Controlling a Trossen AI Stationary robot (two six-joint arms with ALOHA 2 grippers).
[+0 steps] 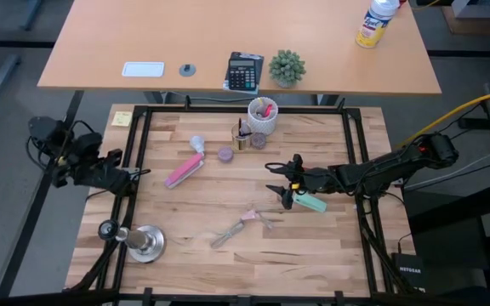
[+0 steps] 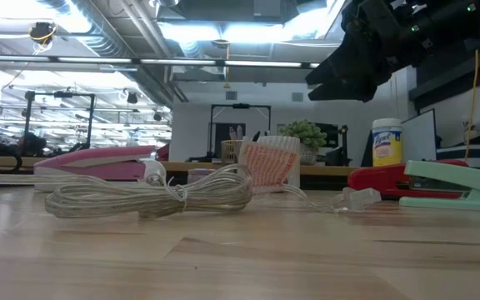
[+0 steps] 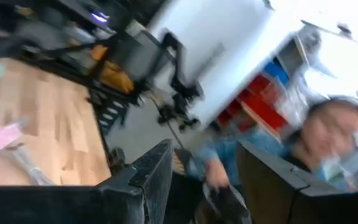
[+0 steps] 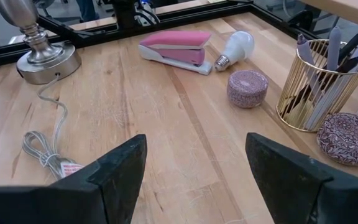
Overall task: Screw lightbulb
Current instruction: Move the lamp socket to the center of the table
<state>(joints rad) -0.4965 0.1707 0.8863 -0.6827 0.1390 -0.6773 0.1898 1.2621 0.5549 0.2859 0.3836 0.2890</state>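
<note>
Right gripper [image 1: 280, 187] hovered over mid-table, fingers spread wide and empty, lightbulb [image 4: 235, 48] lay beside pink stapler [image 4: 176, 48], left gripper [image 1: 131, 176] parted, empty, at the table's left edge.

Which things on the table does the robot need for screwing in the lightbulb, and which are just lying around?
Needed for the job:
- lightbulb, lying on its side by the pink stapler
- metal lamp stand with its cord
- right gripper, open above the table

Just lying about:
- pink stapler
- two purple round tins
- gold wire pen cup
- green stapler
</note>
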